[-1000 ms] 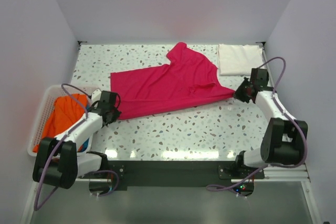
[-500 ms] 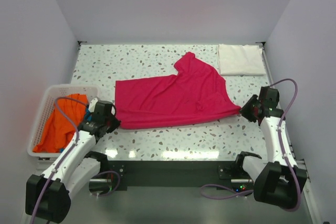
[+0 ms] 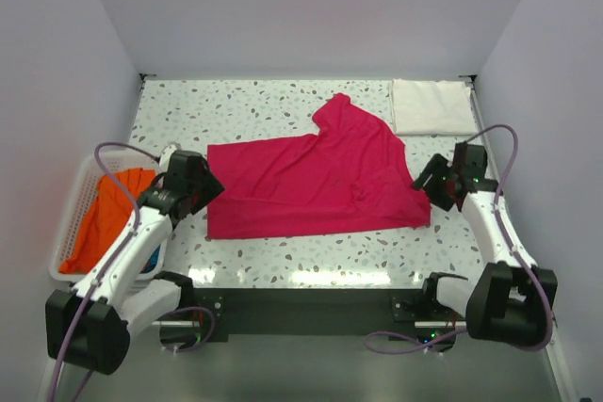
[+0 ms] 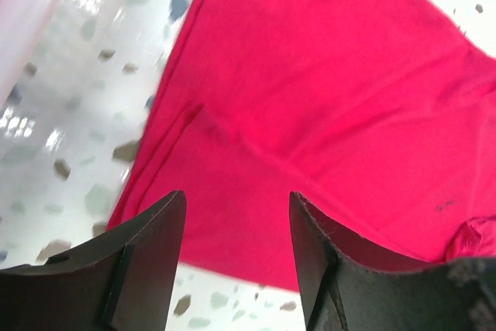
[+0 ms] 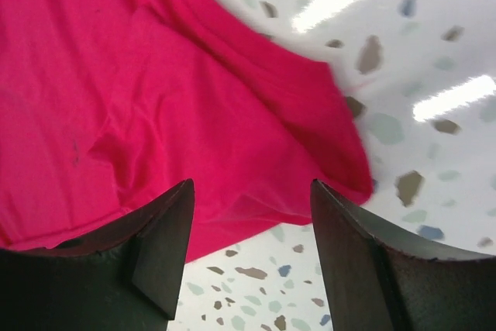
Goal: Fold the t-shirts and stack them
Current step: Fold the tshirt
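A magenta-pink t-shirt [image 3: 316, 181] lies spread on the speckled table, one sleeve pointing toward the back. My left gripper [image 3: 203, 190] hovers open over its near-left corner, and the left wrist view shows the pink cloth [image 4: 310, 98] below the empty gripper [image 4: 238, 215]. At the shirt's near-right corner my right gripper [image 3: 424, 185] is open too; the right wrist view shows the cloth [image 5: 178, 91] lying loose under the gripper [image 5: 252, 199]. A white t-shirt [image 3: 431, 105] folded to a rectangle rests at the back right. An orange t-shirt [image 3: 108, 214] fills the basket.
A white slotted basket [image 3: 73, 204] stands at the left table edge beside my left arm. Side walls close in on both sides and a back wall runs behind the table. The black mounting rail [image 3: 301, 298] spans the near edge.
Both grippers have opened and let go of the pink t-shirt's near corners, then lifted and moved slightly away. The shirt, dragged toward the near edge a moment earlier, now lies flat.
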`<state>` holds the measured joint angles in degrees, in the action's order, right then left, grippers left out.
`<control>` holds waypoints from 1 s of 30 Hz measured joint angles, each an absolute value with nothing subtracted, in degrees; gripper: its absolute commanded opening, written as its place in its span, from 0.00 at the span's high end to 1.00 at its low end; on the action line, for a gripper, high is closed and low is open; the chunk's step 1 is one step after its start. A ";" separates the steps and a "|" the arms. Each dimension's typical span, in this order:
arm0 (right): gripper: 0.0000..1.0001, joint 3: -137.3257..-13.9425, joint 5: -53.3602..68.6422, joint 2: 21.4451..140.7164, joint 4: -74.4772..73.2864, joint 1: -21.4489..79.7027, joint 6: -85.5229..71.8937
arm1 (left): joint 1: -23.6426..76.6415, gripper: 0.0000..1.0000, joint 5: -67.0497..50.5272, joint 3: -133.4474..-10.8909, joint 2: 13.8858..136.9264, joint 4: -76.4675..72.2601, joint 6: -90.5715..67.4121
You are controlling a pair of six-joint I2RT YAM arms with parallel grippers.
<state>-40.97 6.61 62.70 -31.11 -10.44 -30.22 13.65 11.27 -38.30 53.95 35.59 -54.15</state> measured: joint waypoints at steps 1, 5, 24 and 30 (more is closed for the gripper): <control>0.36 -42.24 6.57 65.06 -30.37 -8.51 -30.22 | 13.65 0.42 11.46 -39.79 55.96 34.54 -53.67; 0.40 -51.51 6.22 76.25 -27.42 -1.45 -29.78 | 13.65 0.50 14.44 -48.82 71.13 30.02 -50.72; 0.50 -102.06 4.03 121.73 -22.35 2.87 -19.16 | 7.55 0.61 24.03 -82.74 116.40 26.76 -40.64; 0.50 -103.07 4.25 125.29 -22.63 2.90 -16.78 | 7.38 0.65 23.05 -85.71 120.25 26.87 -40.82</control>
<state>-103.07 4.25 125.29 -22.63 2.90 -16.78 7.38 23.05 -85.71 120.25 26.87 -40.82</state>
